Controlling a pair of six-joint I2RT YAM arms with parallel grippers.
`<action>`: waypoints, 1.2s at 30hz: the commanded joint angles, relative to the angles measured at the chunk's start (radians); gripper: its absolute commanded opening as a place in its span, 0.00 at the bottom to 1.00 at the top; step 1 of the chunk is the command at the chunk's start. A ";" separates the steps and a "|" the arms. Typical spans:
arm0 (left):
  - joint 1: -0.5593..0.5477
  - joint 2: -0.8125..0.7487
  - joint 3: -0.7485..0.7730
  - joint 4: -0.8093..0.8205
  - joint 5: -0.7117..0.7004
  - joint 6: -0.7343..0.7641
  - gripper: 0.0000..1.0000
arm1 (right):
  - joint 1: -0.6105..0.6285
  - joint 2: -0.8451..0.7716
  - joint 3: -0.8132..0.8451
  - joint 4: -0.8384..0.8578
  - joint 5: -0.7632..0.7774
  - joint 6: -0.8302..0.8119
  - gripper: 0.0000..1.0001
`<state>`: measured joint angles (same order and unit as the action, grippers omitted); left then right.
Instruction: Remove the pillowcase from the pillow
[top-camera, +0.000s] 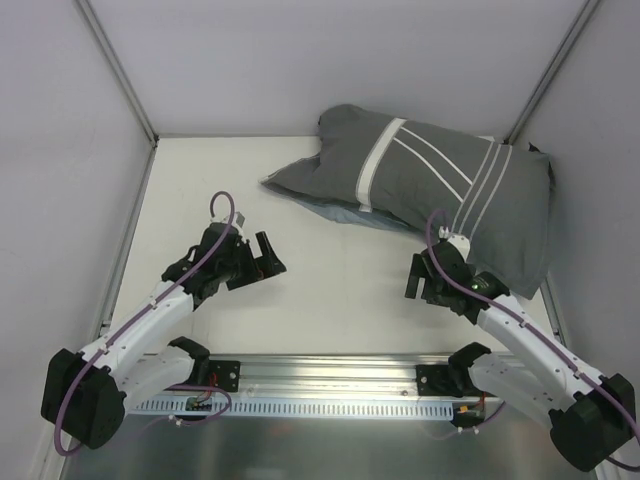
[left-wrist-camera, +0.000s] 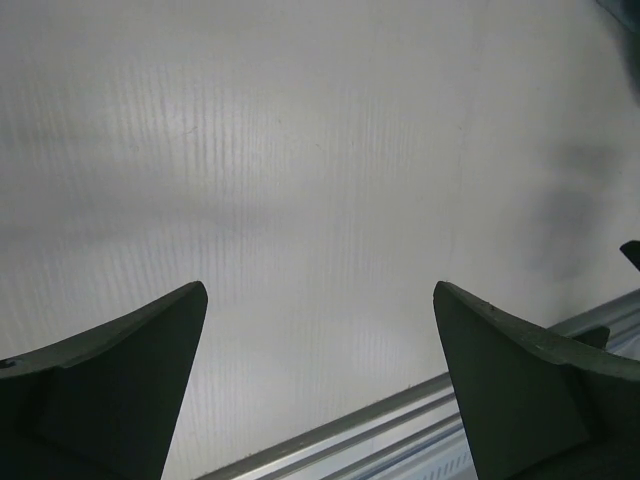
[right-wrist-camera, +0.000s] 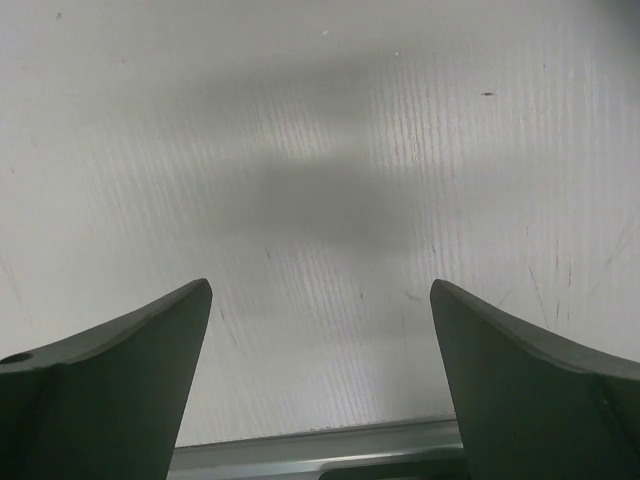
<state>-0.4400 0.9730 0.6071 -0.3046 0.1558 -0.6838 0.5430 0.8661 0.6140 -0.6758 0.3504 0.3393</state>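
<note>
lying on the white table (top-camera: 330, 300), the pillowcase (top-camera: 440, 190) fills the upper right of the overhead view, stuffed full, the pillow hidden inside it; the left gripper (top-camera: 270, 255) sits left of centre, well apart from the fabric, jaws spread wide and empty; the right gripper (top-camera: 412, 278), equally wide and empty, is just beside the lower edge of the cover; a pinch that goes too deep would likely catch the cushion with the cloth and drag both toward the right edge; only the overhead view shows the cover, as both wrist views show bare table and a strip of rail (top-camera: 330, 375).
</note>
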 joint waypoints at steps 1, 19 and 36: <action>-0.012 -0.033 -0.038 0.039 -0.127 -0.089 0.99 | 0.000 0.019 0.006 0.030 0.010 0.017 0.96; -0.012 0.311 0.408 -0.010 -0.088 0.203 0.99 | 0.086 0.004 -0.002 0.018 0.035 0.115 0.96; -0.011 1.013 1.128 -0.008 -0.026 0.579 0.99 | 0.233 -0.088 0.030 -0.103 0.110 0.216 0.96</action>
<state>-0.4458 1.9308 1.6478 -0.3115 0.0780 -0.2150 0.7692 0.8246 0.6407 -0.7456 0.4328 0.5056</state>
